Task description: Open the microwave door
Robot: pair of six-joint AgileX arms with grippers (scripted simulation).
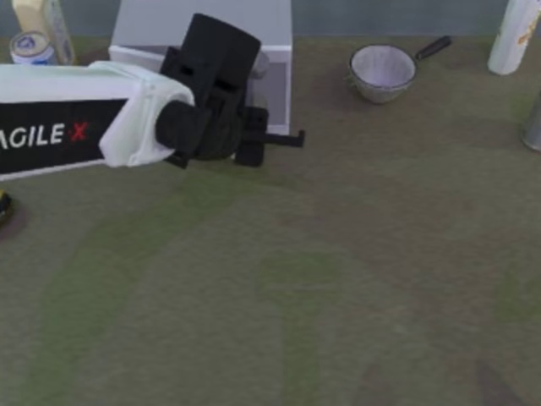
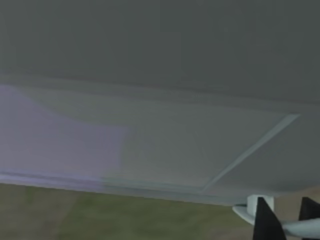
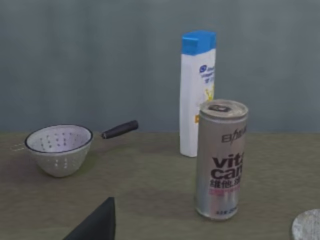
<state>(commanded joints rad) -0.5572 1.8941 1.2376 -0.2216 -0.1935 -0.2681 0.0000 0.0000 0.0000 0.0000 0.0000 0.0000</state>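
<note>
Reaching left hand (image 1: 283,139) at microwave door (image 1: 275,93) front | finger state unclear | right arm unseen

The top view looked straight down on the table (image 1: 338,279), taking in the microwave (image 1: 207,34) at the far edge and the colander (image 1: 382,72) to its right. The left wrist view sat very close to the microwave door (image 2: 150,145), which filled nearly the whole frame. The right wrist view looked level across the table toward the back wall, fairly near a can (image 3: 221,160); it shared the colander (image 3: 59,149) and the shampoo bottle (image 3: 197,92) with the top view.
</note>
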